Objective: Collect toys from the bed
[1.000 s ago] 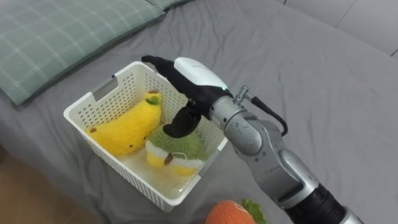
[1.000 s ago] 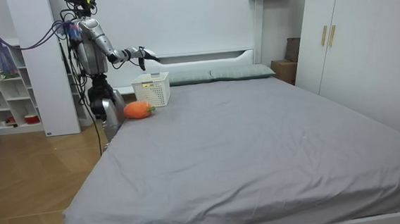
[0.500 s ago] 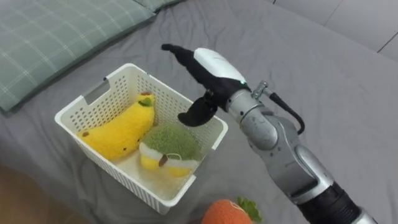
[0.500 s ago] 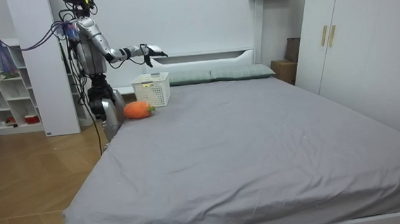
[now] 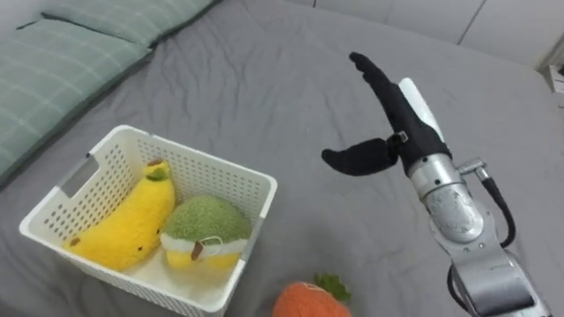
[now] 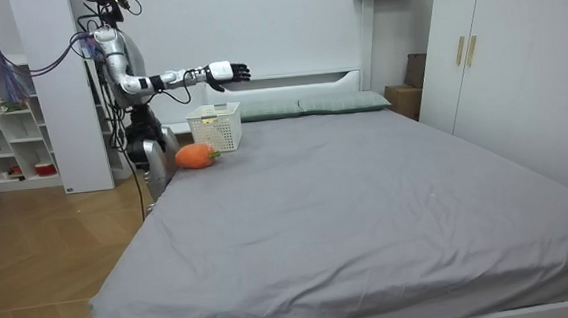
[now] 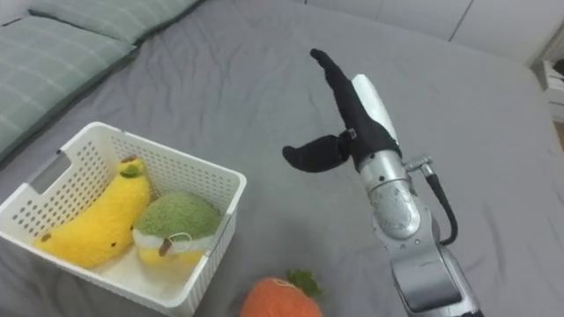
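Note:
A white slatted basket stands on the grey bed at the lower left. Inside it lie a yellow banana plush and a round green-and-yellow plush. An orange carrot plush with green leaves lies on the bed just outside the basket, at the bottom edge. My right hand hangs open in the air to the right of the basket, fingers straight, thumb spread, holding nothing.
Green checked pillows lie at the upper left by the head of the bed. The grey sheet stretches wide beyond the basket. In the room view I stand at the bed's head corner, beside a white shelf unit.
My right hand has lifted away from over the basket and swung right, over bare sheet. The eye views have shifted, so the basket sits lower and further left.

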Robot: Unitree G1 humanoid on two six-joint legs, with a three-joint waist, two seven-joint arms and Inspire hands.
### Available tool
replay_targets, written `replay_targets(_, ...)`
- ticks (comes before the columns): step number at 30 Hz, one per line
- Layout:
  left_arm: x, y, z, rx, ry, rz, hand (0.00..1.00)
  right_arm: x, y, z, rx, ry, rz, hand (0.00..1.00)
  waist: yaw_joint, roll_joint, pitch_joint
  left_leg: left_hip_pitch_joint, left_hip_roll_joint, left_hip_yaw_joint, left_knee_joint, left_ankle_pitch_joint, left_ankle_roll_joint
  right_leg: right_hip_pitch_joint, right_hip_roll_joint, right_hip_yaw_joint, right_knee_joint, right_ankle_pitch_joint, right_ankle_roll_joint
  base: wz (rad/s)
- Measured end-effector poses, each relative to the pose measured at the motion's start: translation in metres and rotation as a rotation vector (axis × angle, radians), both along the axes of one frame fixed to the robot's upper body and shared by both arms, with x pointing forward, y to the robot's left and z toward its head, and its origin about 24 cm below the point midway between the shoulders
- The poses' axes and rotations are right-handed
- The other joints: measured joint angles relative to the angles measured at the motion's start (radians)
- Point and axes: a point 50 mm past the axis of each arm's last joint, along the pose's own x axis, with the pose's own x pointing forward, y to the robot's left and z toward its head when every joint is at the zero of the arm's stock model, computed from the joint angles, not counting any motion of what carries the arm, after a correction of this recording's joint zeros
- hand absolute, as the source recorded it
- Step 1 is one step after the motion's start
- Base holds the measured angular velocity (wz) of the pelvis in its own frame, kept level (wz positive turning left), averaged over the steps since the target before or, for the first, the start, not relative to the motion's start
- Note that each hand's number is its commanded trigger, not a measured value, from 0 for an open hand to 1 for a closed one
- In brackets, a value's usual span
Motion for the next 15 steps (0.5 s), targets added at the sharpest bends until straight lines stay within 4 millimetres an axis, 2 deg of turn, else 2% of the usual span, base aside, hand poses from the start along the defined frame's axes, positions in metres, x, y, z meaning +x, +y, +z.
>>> replay_targets(1, -0.003, -0.003, -0.001, -0.012, 0.002, 0.013, 0.00, -0.003, -0.001, -0.004, 0.012, 0.016, -0.004, 0.00, -0.009, 0.003, -0.0022, 0.002, 0.001, 0.003, 0.000, -0.001, 0.000, 0.001, 0.000, 0.001, 0.001, 0.000, 0.000, -0.11)
replay_targets(4, -0.003, -0.009, -0.004, -0.028, 0.012, -0.013, 0.00, -0.009, -0.005, -0.021, 0.031, 0.079, -0.019, 0.00, -0.032, 0.004, -0.0017, 0.003, 0.003, 0.012, 0.001, -0.002, -0.001, 0.000, 0.001, 0.003, 0.001, 0.001, -0.001, -0.07)
replay_targets(8, -0.001, -0.013, -0.005, -0.028, 0.011, -0.036, 0.00, -0.016, -0.010, -0.040, 0.031, 0.157, -0.048, 0.00, -0.034, 0.005, -0.0015, -0.002, 0.006, 0.019, 0.006, -0.006, -0.002, -0.007, 0.004, 0.015, 0.001, 0.001, -0.002, -0.08)
replay_targets(11, -0.003, -0.013, -0.005, -0.022, 0.015, -0.036, 0.00, -0.020, -0.007, -0.049, 0.042, 0.187, -0.054, 0.00, -0.036, 0.006, -0.0015, -0.005, 0.006, 0.018, 0.007, -0.009, -0.001, -0.010, 0.006, 0.022, 0.001, 0.001, -0.002, -0.01)
replay_targets(15, 0.006, -0.018, -0.006, -0.018, 0.007, -0.075, 0.00, -0.027, 0.014, -0.062, 0.032, 0.248, 0.031, 0.00, -0.036, 0.010, -0.0023, -0.013, 0.006, 0.020, 0.006, -0.009, -0.001, -0.018, 0.006, 0.017, 0.000, 0.002, -0.002, 0.01)
